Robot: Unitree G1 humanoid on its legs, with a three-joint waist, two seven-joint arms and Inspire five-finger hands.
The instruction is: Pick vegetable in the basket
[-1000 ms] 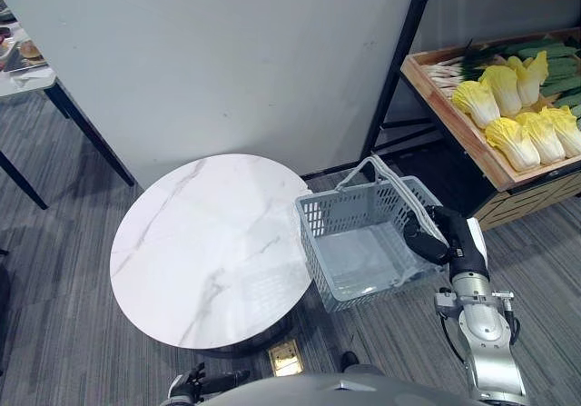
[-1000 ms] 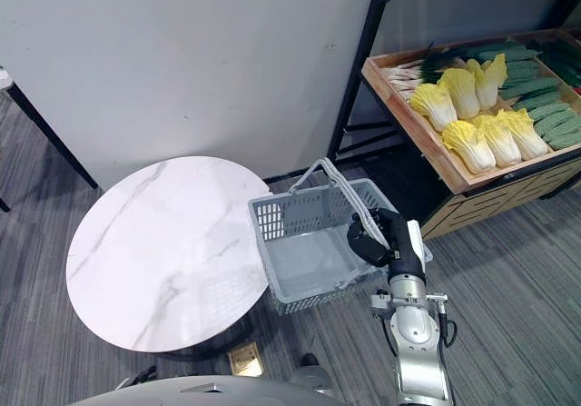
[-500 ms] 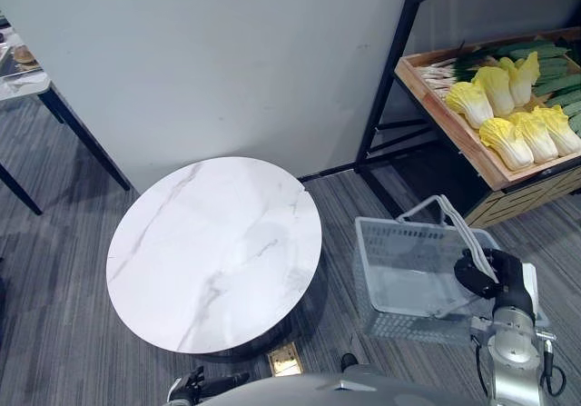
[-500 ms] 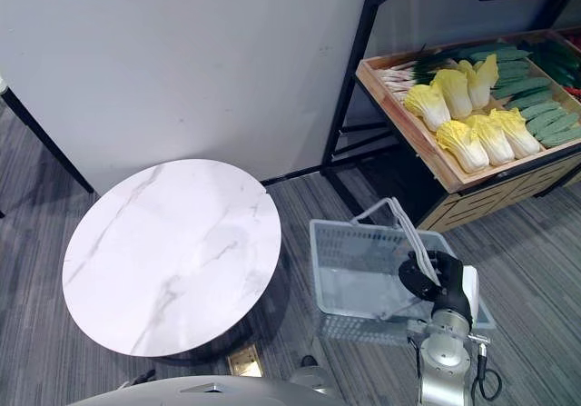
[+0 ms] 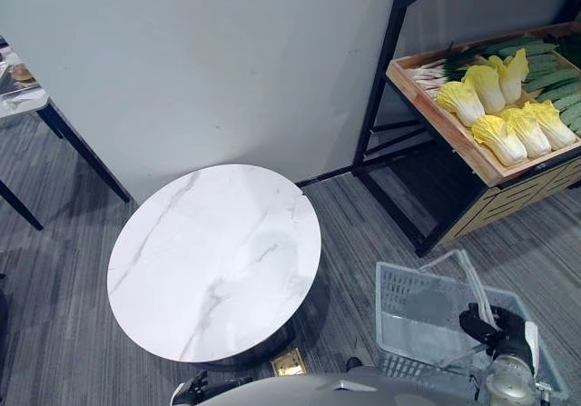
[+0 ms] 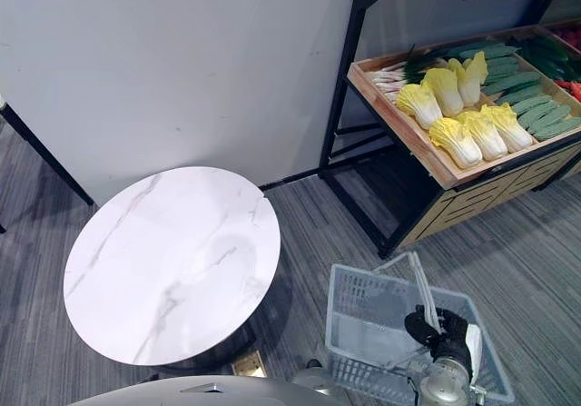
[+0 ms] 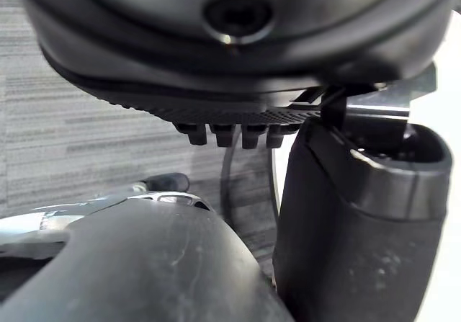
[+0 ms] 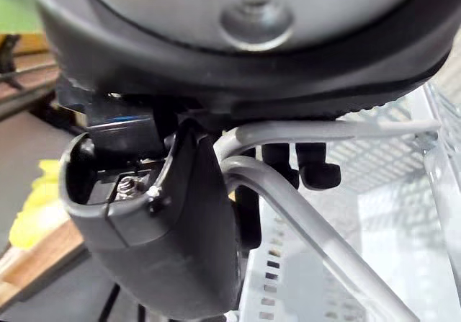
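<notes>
Right eye view is showing the vegetables lying in a wooden crate (image 6: 395,124) at the far right: yellow cabbages (image 6: 454,141) in the middle, cucumbers (image 6: 542,123) to their right and scallions (image 6: 392,77) at the left end. The crate is sitting tilted on a black rack (image 6: 340,79), well apart from the basket (image 6: 359,297).

The basket, pale grey with slotted walls, is hanging at the near right over the carpet (image 6: 309,215), right of the round marble table (image 6: 172,261). Whether it is touching the carpet I cannot tell.

The right hand (image 6: 445,329) is reaching in from the near right edge, its arm pointing away from the robot, and is sitting at the basket's near right side under the raised handles (image 8: 310,225). In the right wrist view its fingers (image 8: 317,171) are curling over the two grey handle bars while the thumb (image 8: 166,235) is closing in from the other side, so the hand is grasping the handles.

The left hand (image 7: 216,70) is hanging low at the near left beside the table's edge; whether it is released or clenched I cannot tell.

A plain grey wall (image 6: 182,61) is standing behind the table.
</notes>
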